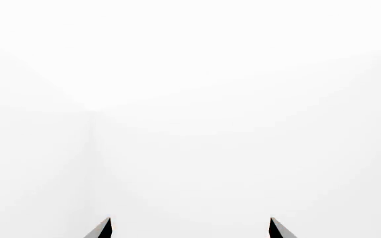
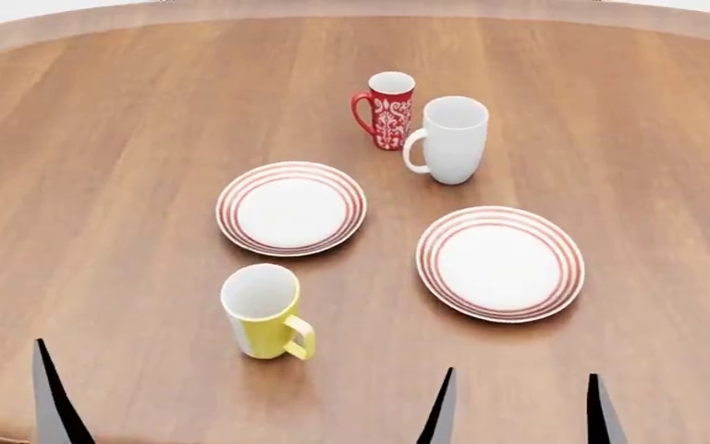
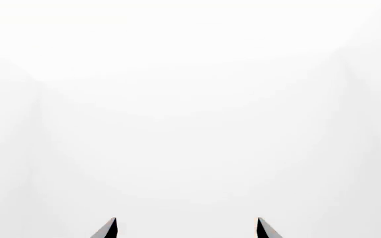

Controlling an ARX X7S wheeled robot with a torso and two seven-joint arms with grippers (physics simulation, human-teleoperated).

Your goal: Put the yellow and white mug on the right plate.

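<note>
Round wooden table point(image 2: 108, 166) fills head view. Right plate point(image 2: 501, 263) bare, left plate point(image 2: 291, 208) beside it, apart. White mug point(image 2: 454, 139) and red mug point(image 2: 387, 109) stand behind plates. Yellow and white mug point(image 2: 263, 310) upright near table's front, handle toward right-front, open wood between it and right plate. Right gripper point(image 2: 521, 412) and left gripper point(image 1: 190, 228): fingers spread wide, holding nothing.

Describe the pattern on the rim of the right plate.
Thin red concentric rings circle the white right plate; the head view shows it best.
</note>
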